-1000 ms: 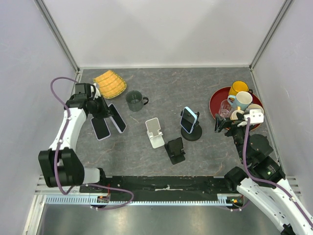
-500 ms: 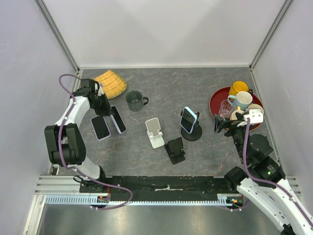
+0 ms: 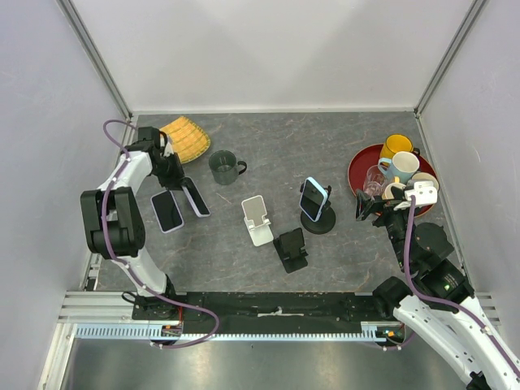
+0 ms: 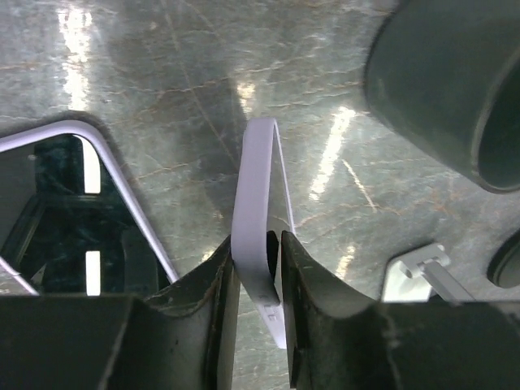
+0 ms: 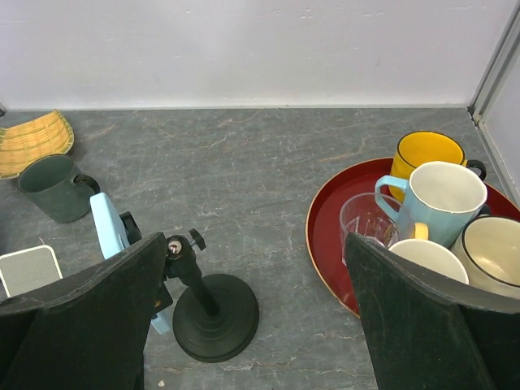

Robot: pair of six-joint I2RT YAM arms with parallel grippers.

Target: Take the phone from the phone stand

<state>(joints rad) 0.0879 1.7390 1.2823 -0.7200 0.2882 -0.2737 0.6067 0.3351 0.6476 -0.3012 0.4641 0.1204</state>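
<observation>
The grey, marble-veined table (image 3: 341, 142) has a matt, stony surface. At its right edge a glossy round red tray (image 3: 355, 166) carries a yellow mug (image 5: 431, 154), a pale blue mug (image 5: 443, 199), a cream mug (image 5: 491, 252) and a clear glass tumbler (image 5: 366, 223). A ribbed yellow dish (image 3: 183, 138) lies at the far left, with a dark green mug (image 3: 223, 166) beside it. A white folding stand (image 3: 257, 219) and a black folding stand (image 3: 291, 249) sit mid-table.

The left gripper (image 4: 256, 252) has its dark jaws drawn narrow, pinching the thin edge of a lavender-rimmed phone (image 4: 253, 211). That phone is tipped up on its long side beside a second phone lying flat (image 3: 166, 211). The right gripper (image 5: 256, 244) hangs near the tray with its jaws spread wide, holding nothing.

Since a second ago the left arm's elbow has swung from the near edge up along the left wall, and its wrist sits closer to the yellow dish. The phone in the left gripper has been lowered toward the table; the flat phone and the right arm are where they were.

The light-blue phone (image 3: 313, 197), a slim slab with rounded corners and a dark face, is clamped at a tilt in the black round-based phone stand (image 3: 318, 221). This stand has a disc foot, a post and a knobbed clip. It is between the black folding stand and the tray.
</observation>
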